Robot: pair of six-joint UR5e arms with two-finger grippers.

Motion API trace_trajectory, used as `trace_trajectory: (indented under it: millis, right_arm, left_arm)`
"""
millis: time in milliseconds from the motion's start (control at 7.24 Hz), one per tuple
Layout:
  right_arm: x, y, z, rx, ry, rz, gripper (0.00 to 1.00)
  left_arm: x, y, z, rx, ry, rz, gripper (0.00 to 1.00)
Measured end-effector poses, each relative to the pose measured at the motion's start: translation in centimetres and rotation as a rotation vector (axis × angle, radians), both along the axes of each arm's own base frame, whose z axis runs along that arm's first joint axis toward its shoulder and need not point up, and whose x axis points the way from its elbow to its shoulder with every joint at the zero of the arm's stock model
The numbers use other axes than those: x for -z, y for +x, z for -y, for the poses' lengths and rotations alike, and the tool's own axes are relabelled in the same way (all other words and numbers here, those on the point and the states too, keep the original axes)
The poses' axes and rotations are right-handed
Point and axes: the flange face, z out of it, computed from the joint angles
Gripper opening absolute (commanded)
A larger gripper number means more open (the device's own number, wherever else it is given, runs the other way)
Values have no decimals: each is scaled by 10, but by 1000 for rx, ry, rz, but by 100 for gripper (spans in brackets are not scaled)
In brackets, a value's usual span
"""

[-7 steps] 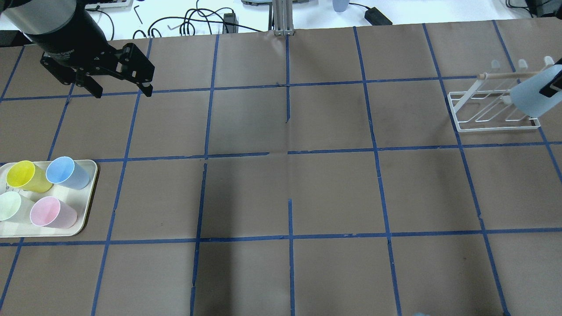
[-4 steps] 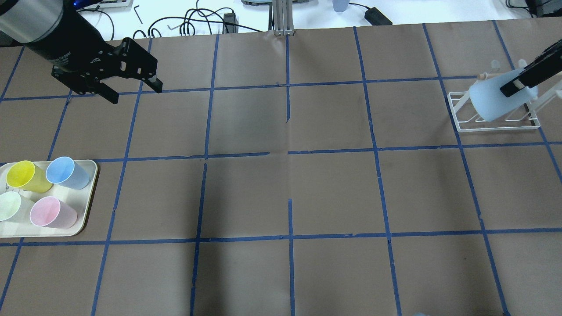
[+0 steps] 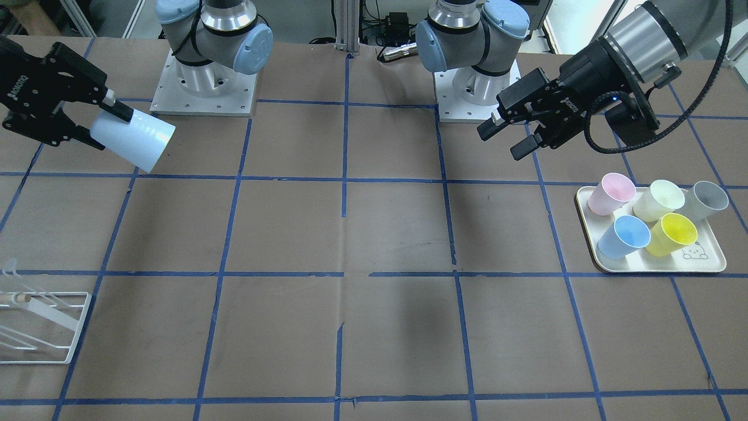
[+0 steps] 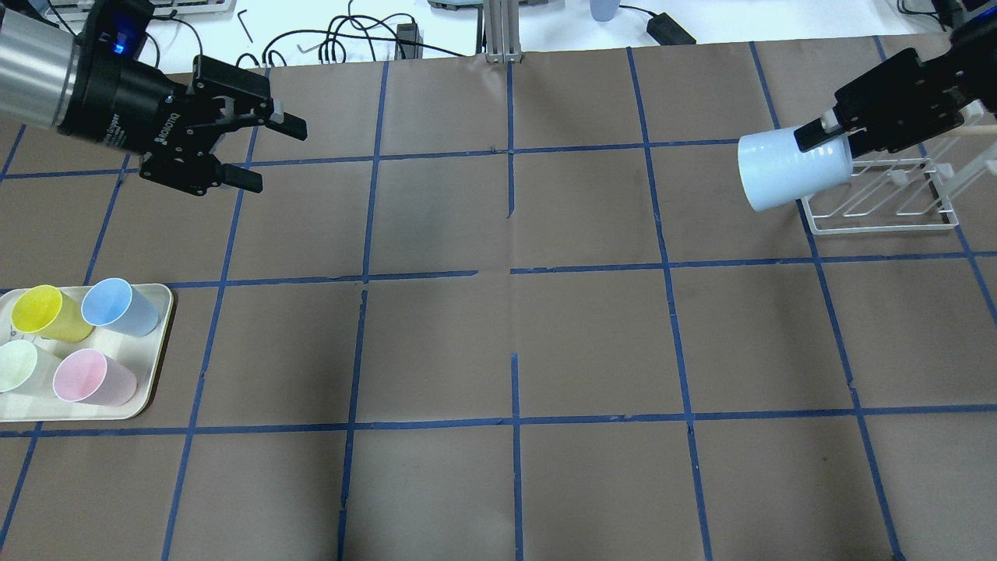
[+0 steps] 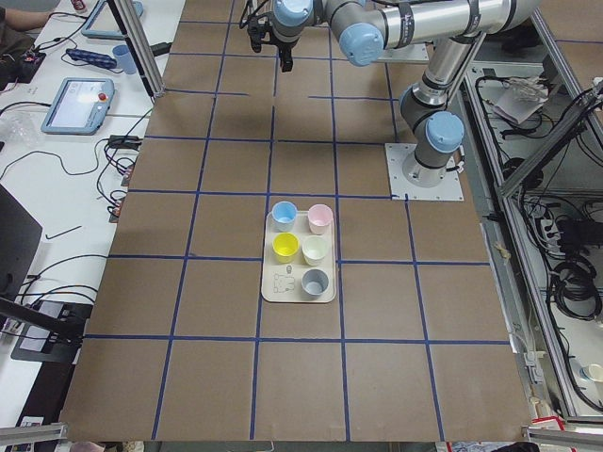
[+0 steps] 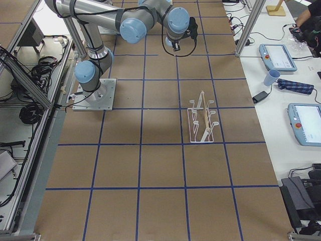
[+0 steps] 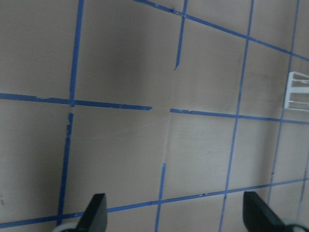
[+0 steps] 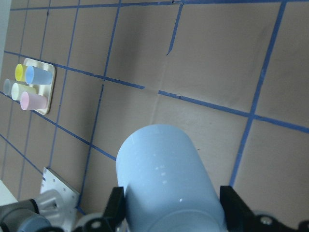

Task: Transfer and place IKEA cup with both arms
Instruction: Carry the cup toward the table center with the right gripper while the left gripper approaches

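You have the IKEA cup (image 4: 787, 170) pinched in the right tool (image 4: 827, 149), held in the air above the right part of the counter (image 4: 514, 335). It is a pale icy-blue plastic tumbler with no handle. It lies almost on its side, with the narrow base end between the black fingers (image 4: 815, 136). The wider rim end points toward the counter's middle and tips a little downward. Look across and you find the left tool (image 4: 274, 154) over the counter's left part. It is well apart from the cup, its jaws spread with nothing between them, and it is turned toward the cup.

Bare table (image 4: 514, 335) between tray (image 4: 149, 378), rack (image 4: 880, 228)
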Motion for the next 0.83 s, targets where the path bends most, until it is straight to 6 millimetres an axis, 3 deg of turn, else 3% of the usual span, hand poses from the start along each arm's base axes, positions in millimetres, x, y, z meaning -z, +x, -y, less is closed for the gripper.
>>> trace_trajectory:
  millis: [552,829]
  right_arm:
    - [5,70,-28,254,290,143,26]
    - [2,110,-33,274,381,162,26]
  left_arm:
    - [76,-27,-1,-50,-82,-414,100]
    - [94,-53,-9,-13,-106,-485,100]
